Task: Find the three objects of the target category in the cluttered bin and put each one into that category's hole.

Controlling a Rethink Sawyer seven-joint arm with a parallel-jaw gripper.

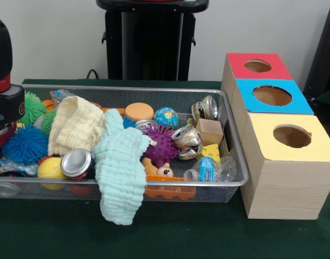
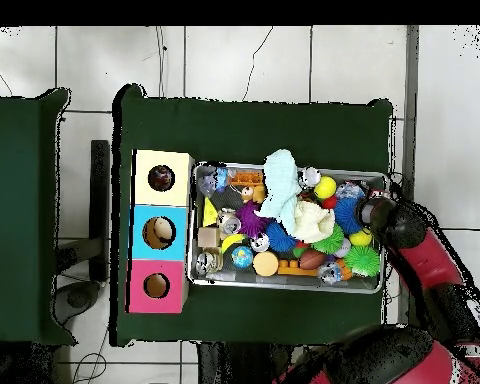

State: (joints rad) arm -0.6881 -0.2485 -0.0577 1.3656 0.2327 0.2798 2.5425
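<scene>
A wire mesh bin [image 1: 232,135] holds a jumble of toys, cloths and cans. Crushed silver cans lie at the front left [image 1: 77,162], the centre right [image 1: 186,137] and the back right [image 1: 208,108]. A mint cloth [image 1: 119,167] hangs over the front rim, and a pale yellow cloth [image 1: 75,124] lies behind it. To the right stand three wooden boxes with holes on top: red [image 1: 257,66], blue [image 1: 271,95] and yellow [image 1: 291,137]. My gripper [image 2: 372,212] reaches down into the bin's end farthest from the boxes, and the arm's body [image 1: 2,102] hides it.
Also in the bin are a purple spiky ball [image 1: 160,145], blue [image 1: 25,144] and green [image 1: 32,107] fuzzy balls, a globe ball [image 1: 166,116], an orange disc [image 1: 139,111], a wooden block [image 1: 209,131], a yellow ball [image 1: 50,168] and a plastic bottle [image 1: 210,171]. Green cloth covers the table [image 1: 170,232].
</scene>
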